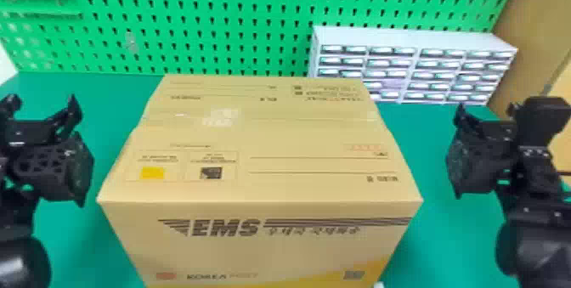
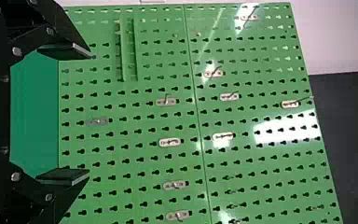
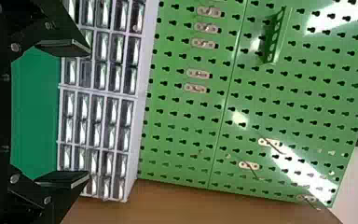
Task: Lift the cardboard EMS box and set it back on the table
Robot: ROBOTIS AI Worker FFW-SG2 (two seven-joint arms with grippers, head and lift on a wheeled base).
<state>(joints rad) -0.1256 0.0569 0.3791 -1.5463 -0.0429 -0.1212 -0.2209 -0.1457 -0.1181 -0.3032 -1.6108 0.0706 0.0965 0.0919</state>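
The cardboard EMS box [image 1: 263, 138] sits upright and closed on the green table, its taped top and printed front facing the head camera. My left gripper [image 1: 41, 106] is beside its left side, apart from it. On the box's other side stands my right gripper [image 1: 497, 115], with green table visible between it and the cardboard. In the left wrist view, the left gripper [image 2: 89, 114] is open, its two black fingers wide apart with nothing between them. The right gripper [image 3: 88, 113] is likewise open and holds nothing in the right wrist view.
A green pegboard [image 1: 238, 24] with hooks rises behind the table [image 1: 425, 244]. At the back right, a white drawer cabinet [image 1: 416, 38] stands behind the box. Green table surface shows on both sides of the box.
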